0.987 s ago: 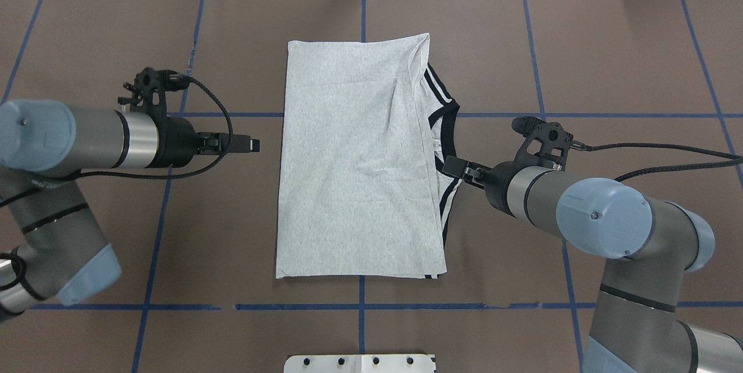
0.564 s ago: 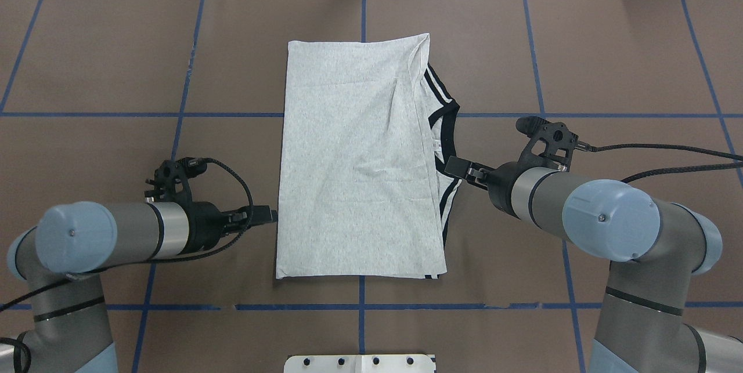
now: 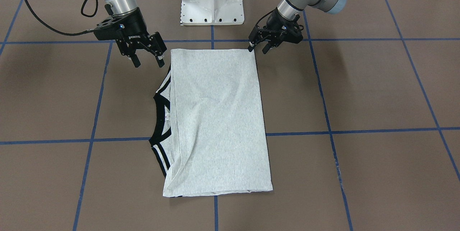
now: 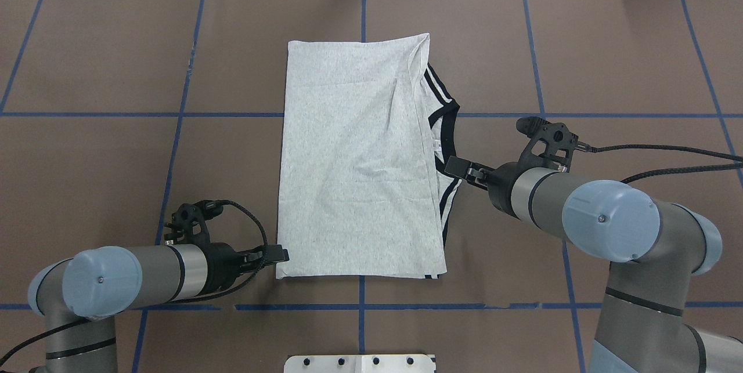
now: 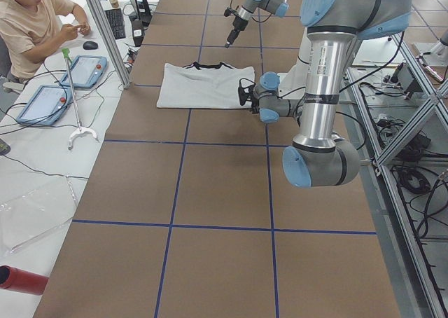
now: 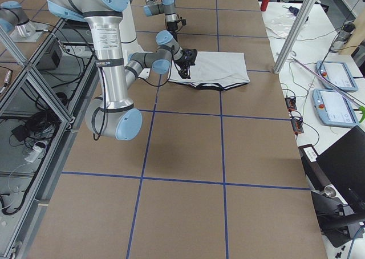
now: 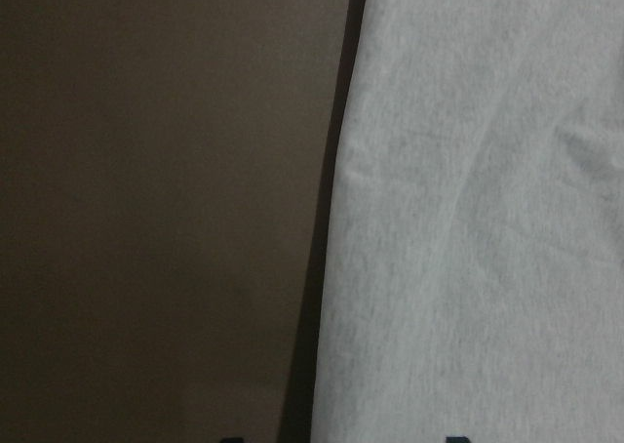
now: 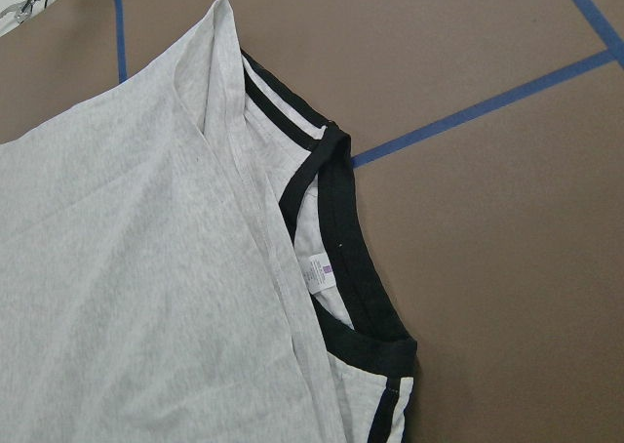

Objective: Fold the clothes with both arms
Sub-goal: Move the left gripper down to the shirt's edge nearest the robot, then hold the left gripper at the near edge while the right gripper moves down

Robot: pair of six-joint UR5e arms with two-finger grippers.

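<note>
The grey T-shirt [image 4: 354, 158] lies folded into a long rectangle, also in the front view [image 3: 215, 116]. Its black collar [image 4: 446, 129] and striped cuffs stick out on my right side. The print is hidden. My left gripper [image 4: 282, 254] is open and low at the shirt's near-left corner, also in the front view [image 3: 257, 49]. The left wrist view shows the shirt edge [image 7: 336, 219] between its fingertips. My right gripper [image 3: 147, 59] is open and empty, raised beside the collar. The right wrist view looks down on the collar [image 8: 351, 287].
The white pedestal base [image 3: 212, 4] stands at the table's near edge. Blue tape lines grid the brown table [image 4: 609, 42]. An operator [image 5: 38, 24] sits past the far edge with tablets [image 5: 84, 69]. A red cylinder [image 5: 21, 279] lies off the table.
My left arm has moved toward the robot along the shirt's left edge, from mid-length to the near-left corner. My right arm has barely moved. The shirt has not shifted.
</note>
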